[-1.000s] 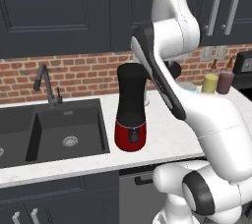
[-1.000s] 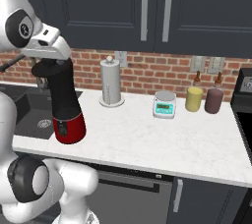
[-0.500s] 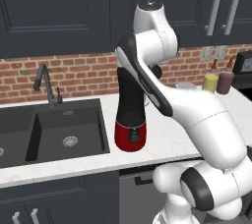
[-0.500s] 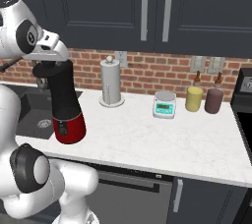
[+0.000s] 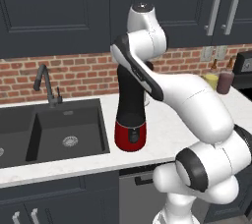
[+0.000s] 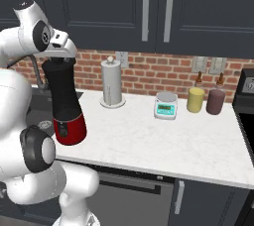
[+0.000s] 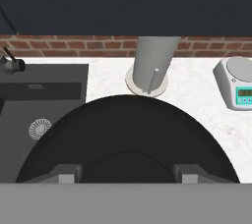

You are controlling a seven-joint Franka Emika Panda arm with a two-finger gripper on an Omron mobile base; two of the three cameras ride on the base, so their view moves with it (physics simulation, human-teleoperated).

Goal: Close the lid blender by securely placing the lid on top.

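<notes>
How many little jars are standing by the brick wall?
2. The yellow cylindrical canister stands on the white counter right of the white kitchen scale; the maroon cylindrical canister stands just right of it. Others may be hidden behind the arm.

A kitchen: sink, brick backsplash, dark cabinets.

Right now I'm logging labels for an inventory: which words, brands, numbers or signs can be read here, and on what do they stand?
None can be read.
Kitchen scale: its green display shows marks too blurred to read.
Blender: the small control panel on its red base is too small to tell.
Two canisters and cabinet doors: no lettering visible.
</notes>
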